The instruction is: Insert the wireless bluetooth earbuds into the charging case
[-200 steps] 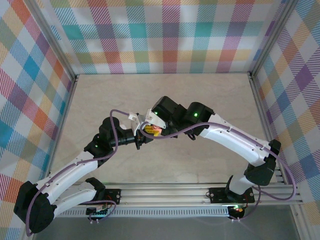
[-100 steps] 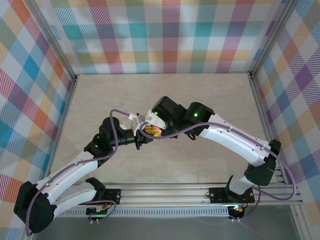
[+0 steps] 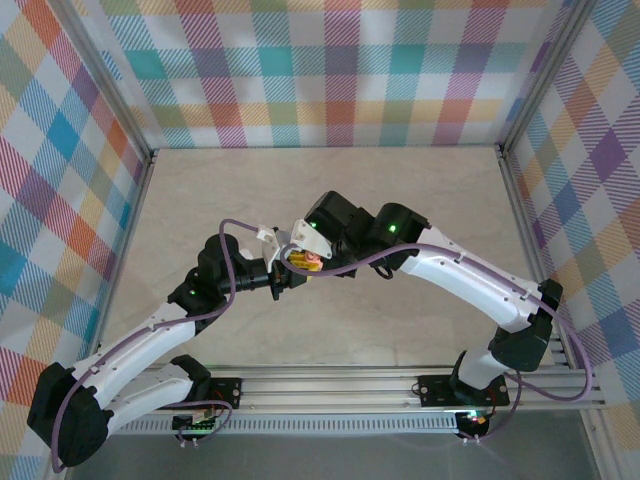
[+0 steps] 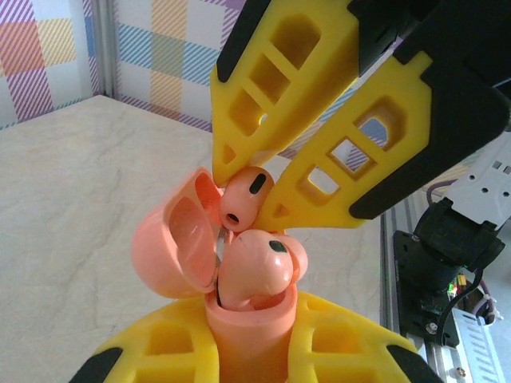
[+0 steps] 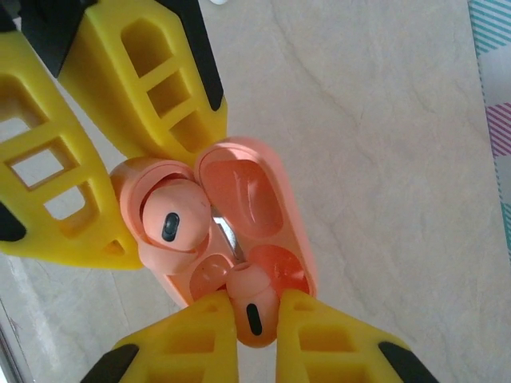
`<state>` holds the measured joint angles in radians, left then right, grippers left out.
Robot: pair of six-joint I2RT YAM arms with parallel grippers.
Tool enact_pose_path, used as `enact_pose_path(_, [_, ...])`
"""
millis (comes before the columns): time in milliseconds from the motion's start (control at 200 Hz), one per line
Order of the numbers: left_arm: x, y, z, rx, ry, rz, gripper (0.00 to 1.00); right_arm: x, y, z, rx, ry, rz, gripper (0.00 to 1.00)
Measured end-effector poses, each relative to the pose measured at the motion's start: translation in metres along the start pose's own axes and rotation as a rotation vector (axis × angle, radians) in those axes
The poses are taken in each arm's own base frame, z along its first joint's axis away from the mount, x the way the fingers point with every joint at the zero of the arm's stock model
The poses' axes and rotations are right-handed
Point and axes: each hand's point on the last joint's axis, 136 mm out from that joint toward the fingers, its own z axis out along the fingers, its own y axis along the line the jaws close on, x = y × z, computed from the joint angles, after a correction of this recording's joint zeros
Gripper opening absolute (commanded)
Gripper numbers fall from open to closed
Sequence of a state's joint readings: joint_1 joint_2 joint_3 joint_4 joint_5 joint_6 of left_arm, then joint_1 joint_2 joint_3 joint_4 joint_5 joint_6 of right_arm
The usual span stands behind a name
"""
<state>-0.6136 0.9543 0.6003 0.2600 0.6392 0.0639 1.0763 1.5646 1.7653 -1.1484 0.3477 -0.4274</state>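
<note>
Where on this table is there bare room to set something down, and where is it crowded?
Free: the far strip of table under the back wall; the near patch between left arm, right arm and base rail. Crowded: mid-table, where the left end effector grips the pink charging case and the right end effector pinches an earbud.

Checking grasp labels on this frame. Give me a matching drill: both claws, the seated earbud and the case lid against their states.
1 left claw
2 right claw
3 seated earbud
4 lid

A hinged open
B shut on the loose earbud
C in its socket
D shut on the charging case

Pairs: 1-D, 2-B, 3-C, 4-A
</note>
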Motion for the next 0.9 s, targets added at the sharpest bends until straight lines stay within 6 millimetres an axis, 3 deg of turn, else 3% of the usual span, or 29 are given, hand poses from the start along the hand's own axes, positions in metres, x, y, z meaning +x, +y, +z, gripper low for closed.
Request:
enact_pose_path(190, [-0.001,0.0,0.0,0.001,-0.004,-0.001,0.0,-0.002,0.003,0.0,-0.023,-0.01,0.013,0.2])
enact_pose_path(520, [0.0,-0.001,-0.001,-0.001,-0.003,-0.012,0.0,-0.006,0.001,-0.002,-0.026,-0.013,0.024,0.38])
enact_pose_path(720, [-0.006,0.005,-0.001,-0.037,-0.026,-0.007,0.0,-0.022,0.012,-0.012,-0.074,-0.075,0.02,0.41])
enact_pose_path(900, [-0.007,0.008,-0.001,-0.055,-0.033,-0.009,0.0,-0.023,0.012,-0.016,-0.081,-0.088,0.03,0.41])
